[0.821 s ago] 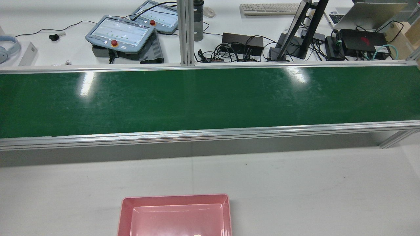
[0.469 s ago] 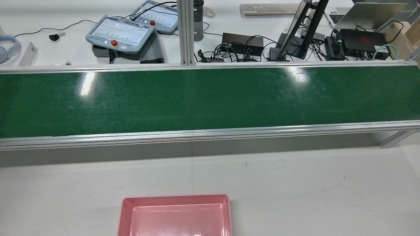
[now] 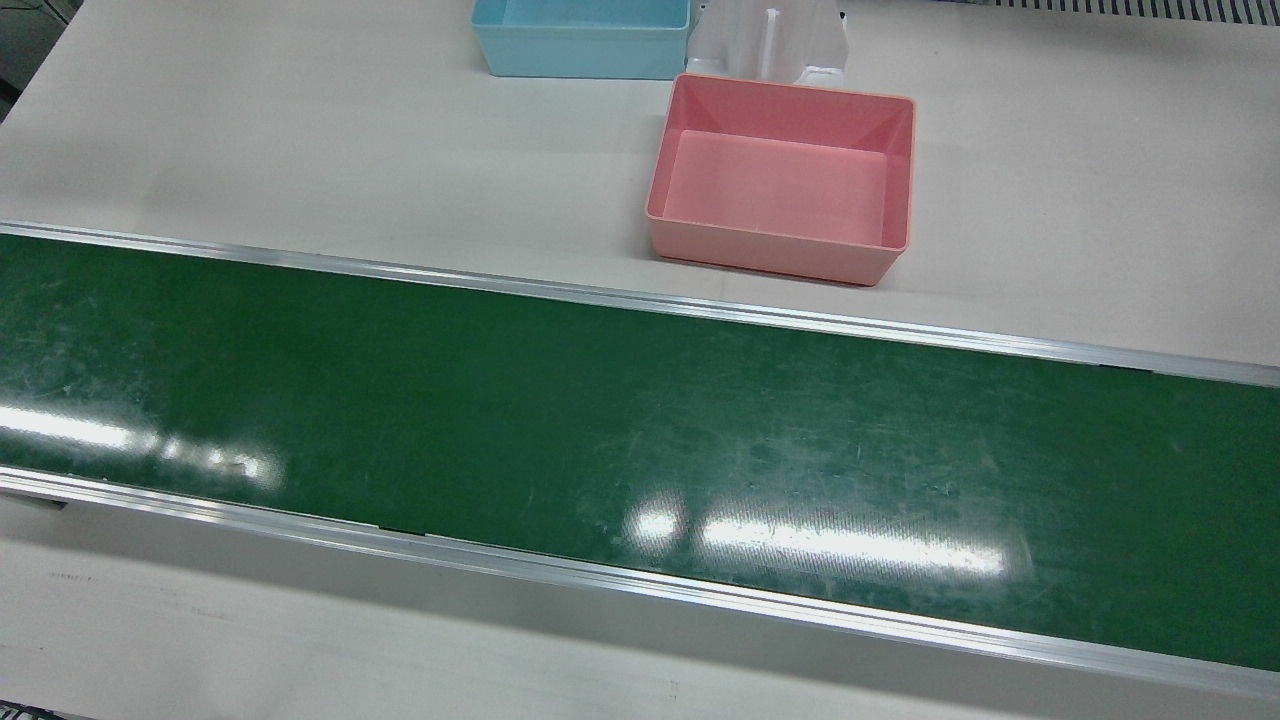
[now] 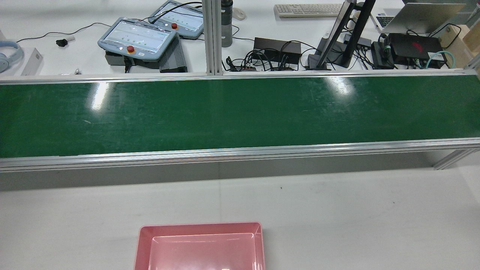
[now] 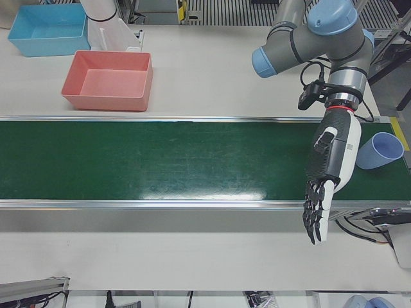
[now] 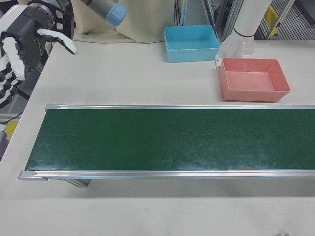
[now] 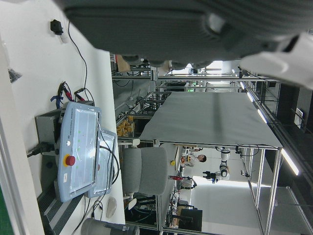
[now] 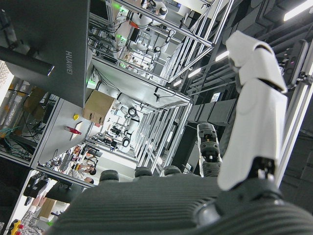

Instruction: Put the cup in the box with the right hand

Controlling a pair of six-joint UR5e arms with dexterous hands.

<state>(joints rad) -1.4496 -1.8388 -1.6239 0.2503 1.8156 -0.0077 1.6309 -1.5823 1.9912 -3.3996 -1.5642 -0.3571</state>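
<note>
One pale-blue plastic cup [image 5: 379, 151] stands upright on the green conveyor belt [image 5: 160, 160] just beside our left hand [image 5: 329, 176], fingers slack, holding nothing. Our right hand [image 6: 22, 46], also loose and unladen, hovers at the belt's opposite end, well apart; pink box [image 6: 253, 78] waits between.

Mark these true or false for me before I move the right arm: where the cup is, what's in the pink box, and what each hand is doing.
1. The cup stands upright on the green belt. True.
2. The pink box already holds the cup. False: it is empty.
3. The left hand grips the cup. False: it hangs open beside the cup, fingers pointing down, holding nothing.
4. The right hand is off the far end of the belt from the cup, holding nothing. True.
5. A blue box sits on the belt. False: it is on the white table, beside the pink box.
</note>
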